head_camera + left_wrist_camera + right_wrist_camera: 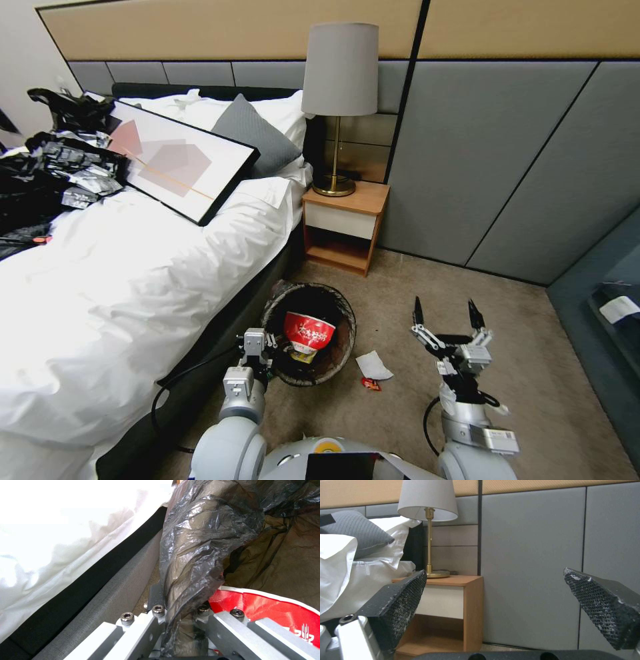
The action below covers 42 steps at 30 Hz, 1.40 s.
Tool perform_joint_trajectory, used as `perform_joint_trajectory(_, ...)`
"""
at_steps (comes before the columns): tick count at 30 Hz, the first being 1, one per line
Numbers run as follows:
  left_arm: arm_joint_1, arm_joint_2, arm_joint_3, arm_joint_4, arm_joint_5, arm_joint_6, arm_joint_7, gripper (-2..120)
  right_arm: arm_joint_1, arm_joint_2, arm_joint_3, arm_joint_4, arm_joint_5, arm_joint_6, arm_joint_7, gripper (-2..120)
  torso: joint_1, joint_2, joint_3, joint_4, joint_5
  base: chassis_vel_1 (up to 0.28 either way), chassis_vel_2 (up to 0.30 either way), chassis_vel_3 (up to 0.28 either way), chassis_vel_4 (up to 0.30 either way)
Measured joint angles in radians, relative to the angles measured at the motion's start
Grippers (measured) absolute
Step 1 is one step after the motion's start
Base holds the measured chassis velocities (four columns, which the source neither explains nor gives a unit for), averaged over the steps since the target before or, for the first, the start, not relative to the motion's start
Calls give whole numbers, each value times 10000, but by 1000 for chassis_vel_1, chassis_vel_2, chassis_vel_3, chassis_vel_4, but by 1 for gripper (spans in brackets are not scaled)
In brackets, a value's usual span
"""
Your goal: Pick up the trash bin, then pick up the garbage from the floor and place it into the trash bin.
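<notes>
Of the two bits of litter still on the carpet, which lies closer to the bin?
The white tissue paper, lying just off the trash bin rim. The small red wrapper sits just beyond it, nearer the robot.

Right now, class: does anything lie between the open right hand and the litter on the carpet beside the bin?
Nothing visible does. The right hand hangs open above bare carpet, and the white tissue and red wrapper lie in the open between it and the bin, whose liner the left hand grips.
</notes>
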Motion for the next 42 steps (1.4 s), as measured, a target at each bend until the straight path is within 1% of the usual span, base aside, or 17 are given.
perform_joint_trajectory(17,-48,13,-16,-7,-40,-2,-17,0,334,-132,-129,11,228,-561,-202,100,0,0,0,-1,0,0,0,0,0)
perform_joint_trajectory(19,-39,19,-38,-7,-41,-2,-22,0,501,-383,-101,19,541,-1271,-440,100,0,0,0,-4,0,0,0,0,0)
perform_joint_trajectory(20,-32,19,-52,-12,-45,-2,-23,0,606,-483,-122,17,652,-1595,-470,100,0,0,0,-1,0,0,0,0,0)
perform_joint_trajectory(21,-26,20,-78,-33,-56,-1,-27,0,848,-661,-188,-62,792,-2146,-508,100,0,0,0,-2,-1,0,0,0,0)
perform_joint_trajectory(22,-26,20,-78,-33,-56,-1,-27,0,848,-661,-188,-62,792,-2146,-508,100,0,0,0,-2,-1,0,0,0,0)
perform_joint_trajectory(24,-25,20,-109,-58,-62,-1,-33,0,1100,-863,-263,-266,899,-2625,-582,100,0,0,0,0,-1,0,0,0,0)
perform_joint_trajectory(25,-25,20,-109,-58,-62,-1,-33,0,1100,-863,-263,-266,899,-2625,-582,100,0,0,0,0,-1,0,0,0,0)
perform_joint_trajectory(27,-16,12,-128,-104,-74,4,-36,0,1789,-1336,-477,-934,1179,-3880,-836,100,0,0,0,1,1,0,0,0,0)
perform_joint_trajectory(28,-16,12,-128,-104,-74,4,-36,0,1789,-1336,-477,-934,1179,-3880,-836,100,0,0,0,1,1,0,0,0,0)
perform_joint_trajectory(30,-16,-30,-123,-132,-75,8,-48,0,2448,-1701,-744,-1866,1443,-5067,-904,100,1,0,0,1,3,0,0,0,0)
perform_joint_trajectory(31,-10,-48,-116,-145,-71,12,-51,0,2763,-1870,-861,-2501,1449,-5389,-999,100,2,0,1,2,1,0,0,0,0)
perform_joint_trajectory(32,-10,-48,-116,-145,-71,12,-51,0,2763,-1870,-861,-2501,1449,-5389,-999,100,2,0,1,2,1,0,0,0,0)
perform_joint_trajectory(35,-3,-64,-133,-165,-59,22,-52,0,3273,-2194,-1162,-3921,1323,-5628,-1265,100,2,0,0,-1,1,0,0,0,0)
perform_joint_trajectory(36,-3,-64,-133,-165,-59,22,-52,0,3273,-2194,-1162,-3921,1323,-5628,-1265,100,2,0,0,-1,1,0,0,0,0)
perform_joint_trajectory(39,-6,-82,-106,-149,-34,22,-53,0,3545,-2411,-1498,-4794,1281,-5652,-1519,100,2,0,1,-1,0,0,0,0,0)
perform_joint_trajectory(42,-9,-92,-59,-128,-14,23,-43,0,3678,-2472,-1701,-5201,1202,-5638,-1613,100,1,-1,1,0,0,0,0,0,0)
